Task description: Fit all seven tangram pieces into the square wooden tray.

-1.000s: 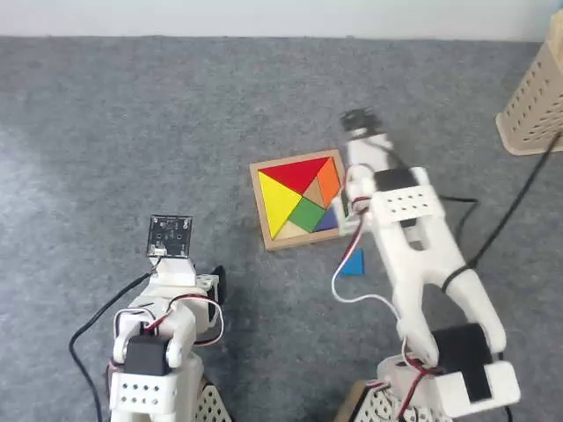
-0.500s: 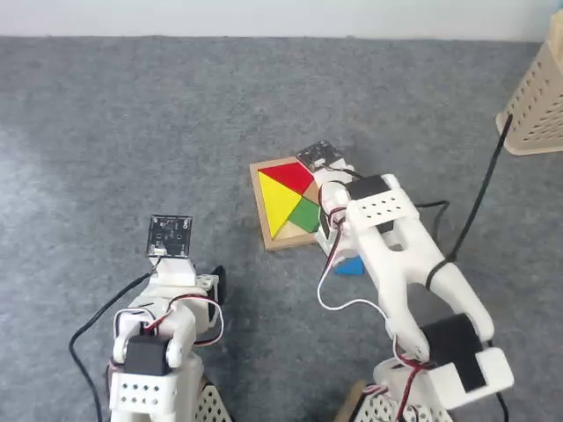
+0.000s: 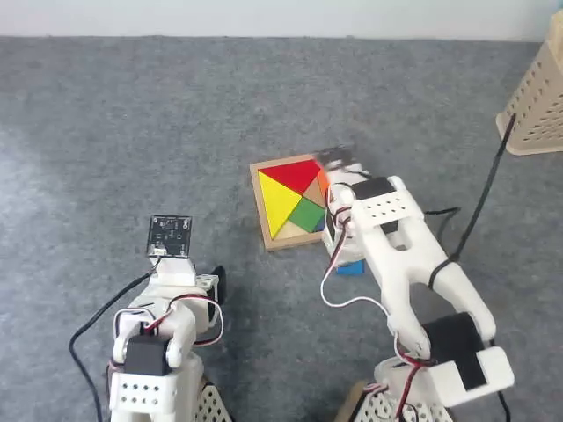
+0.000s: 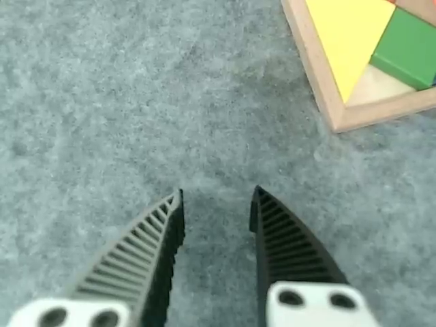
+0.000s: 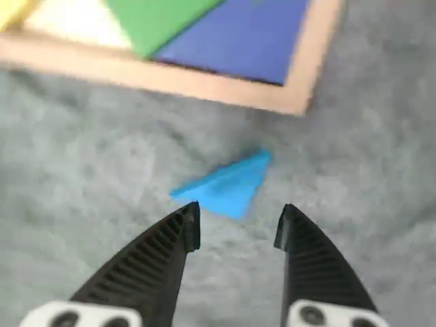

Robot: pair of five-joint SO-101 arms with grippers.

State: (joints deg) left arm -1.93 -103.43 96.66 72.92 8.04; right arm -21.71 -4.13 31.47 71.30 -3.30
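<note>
The left gripper is pointing down with jaws parted, its arm folded back, while the right arm is standing stretched forward, right gripper pointing down, jaws apart.

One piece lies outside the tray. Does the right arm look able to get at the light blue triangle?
Likely yes: the right gripper hangs open just over the light blue triangle, alone on the carpet beside the tray.

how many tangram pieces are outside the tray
1: a light blue triangle on the carpet beside the wooden tray, just ahead of the right pincer. The right arm may hide others.
</note>
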